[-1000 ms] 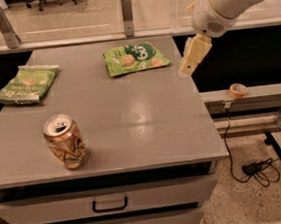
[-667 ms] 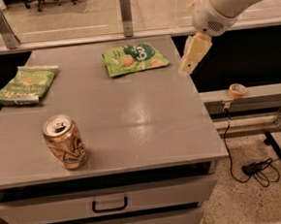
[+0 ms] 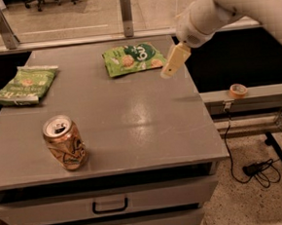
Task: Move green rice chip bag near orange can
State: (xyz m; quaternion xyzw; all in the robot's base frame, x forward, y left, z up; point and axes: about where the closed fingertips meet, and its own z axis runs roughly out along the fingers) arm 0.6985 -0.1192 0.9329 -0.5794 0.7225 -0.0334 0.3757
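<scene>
The green rice chip bag [image 3: 134,59] lies flat at the back middle of the grey table [image 3: 131,115], bright green with white letters and tan rice-cake pictures. The orange can [image 3: 64,142] stands upright near the table's front left, pull-tab top up. My gripper [image 3: 172,63] hangs from the white arm above the table's back right edge, just right of the bag and apart from it. It holds nothing that I can see.
A paler green bag [image 3: 23,85] lies at the table's left edge. A roll of orange tape [image 3: 238,90] sits on a rail right of the table. Drawers [image 3: 109,205] are below the tabletop. Cables [image 3: 255,166] lie on the floor.
My gripper has moved left, closer to the right edge of the green rice chip bag. The bags and the can have not moved.
</scene>
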